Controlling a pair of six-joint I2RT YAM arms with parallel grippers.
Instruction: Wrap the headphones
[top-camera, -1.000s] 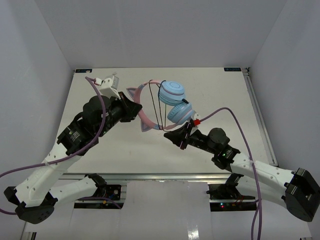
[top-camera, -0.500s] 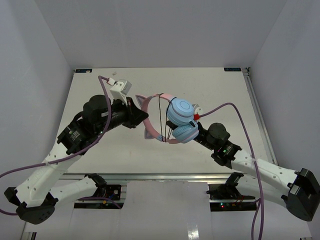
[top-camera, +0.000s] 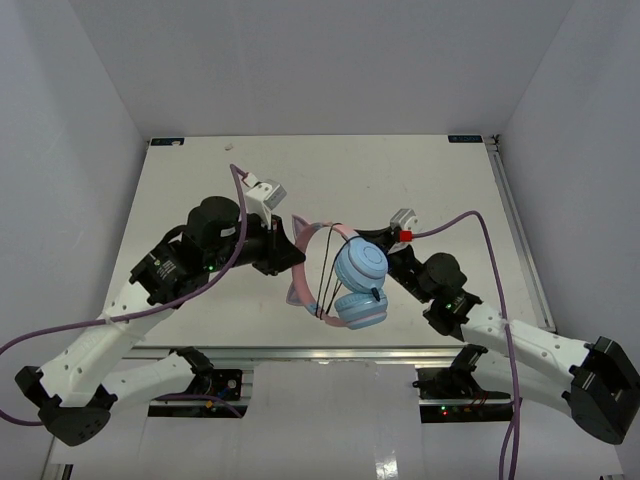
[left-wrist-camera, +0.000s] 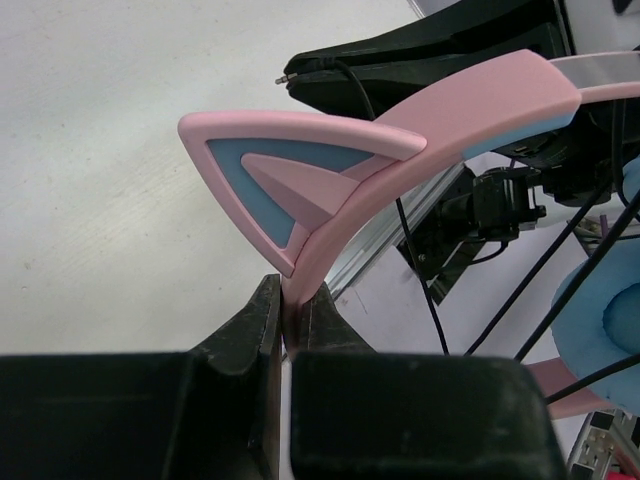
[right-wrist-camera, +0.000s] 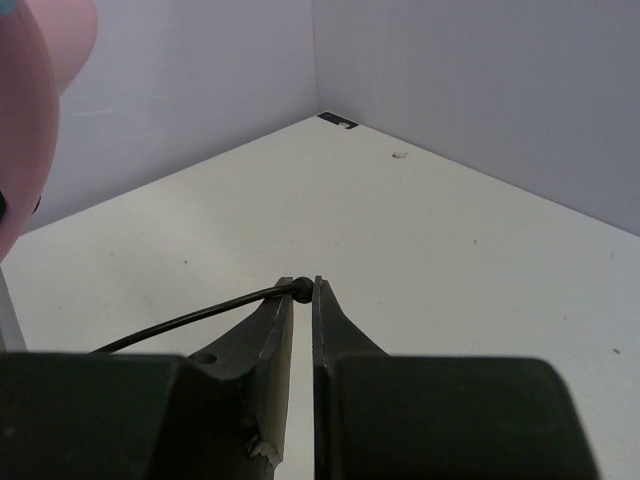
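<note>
The headphones (top-camera: 358, 268) have light blue ear cups and a pink cat-eared headband (top-camera: 300, 268), and are held above the table near its front edge. My left gripper (top-camera: 297, 258) is shut on the headband; in the left wrist view its jaws (left-wrist-camera: 297, 300) pinch the pink band just below a cat ear (left-wrist-camera: 290, 170). The thin black cord (top-camera: 326, 268) loops across the headband. My right gripper (top-camera: 386, 256) sits just right of the ear cups, partly hidden. In the right wrist view it (right-wrist-camera: 303, 288) is shut on the cord's end, and the cord (right-wrist-camera: 190, 322) trails left.
The white table (top-camera: 200, 180) has grey walls on three sides and a metal rail (top-camera: 300, 352) along its near edge. Thick purple robot cables (top-camera: 470, 222) arch over both arms. A pink blurred part of the headphones (right-wrist-camera: 30, 90) fills the right wrist view's top left.
</note>
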